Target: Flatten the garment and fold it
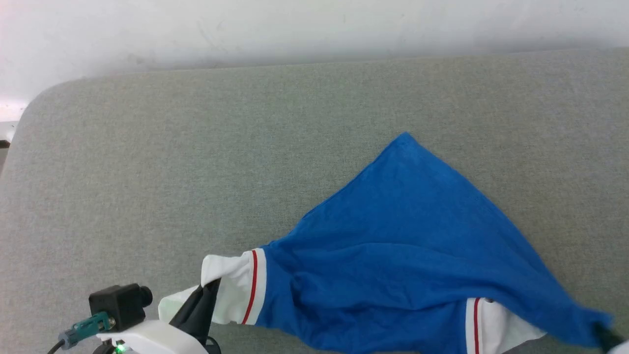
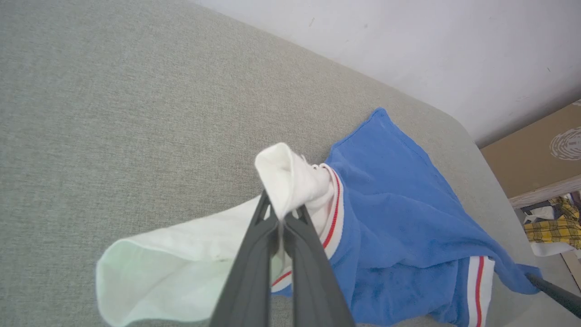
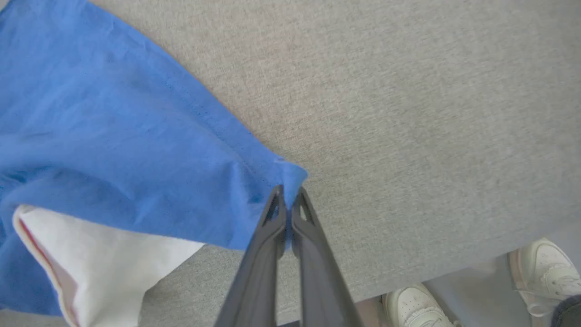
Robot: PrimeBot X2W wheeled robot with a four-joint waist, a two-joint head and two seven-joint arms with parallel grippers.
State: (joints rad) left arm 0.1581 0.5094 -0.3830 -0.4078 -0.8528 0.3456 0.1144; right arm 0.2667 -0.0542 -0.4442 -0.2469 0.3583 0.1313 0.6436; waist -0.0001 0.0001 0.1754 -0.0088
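1. Where the head view reaches its 7 o'clock corner, the left gripper (image 1: 213, 286) is clenched on the garment (image 1: 403, 236). Its dark fingers pinch a fold of the white sleeve (image 2: 290, 177). In the left wrist view the sleeve's open cuff hangs toward 8 o'clock.
2. The grey fabric surface (image 1: 196, 147) carries the garment, which fills the head view from 6 o'clock round to 4 o'clock. It lies well apart from the pale wall (image 1: 295, 29) at 12 o'clock.
3. Striped trim (image 1: 252, 287) in red and white borders the pinched sleeve where it meets the blue body.
4. The blue body spreads as a broad triangle with its peak pointing to 12 o'clock. Long creases run across it between the two grippers.
5. A second white sleeve (image 1: 496, 329) with the same trim shows from under the blue cloth at 5 o'clock.
6. At the 4 o'clock corner the right gripper (image 1: 603, 334) is closed tight on a blue hem corner of the garment.
7. In the right wrist view, a person's pale shoes (image 3: 417, 309) stand on the floor at 5 o'clock, past the surface's edge.
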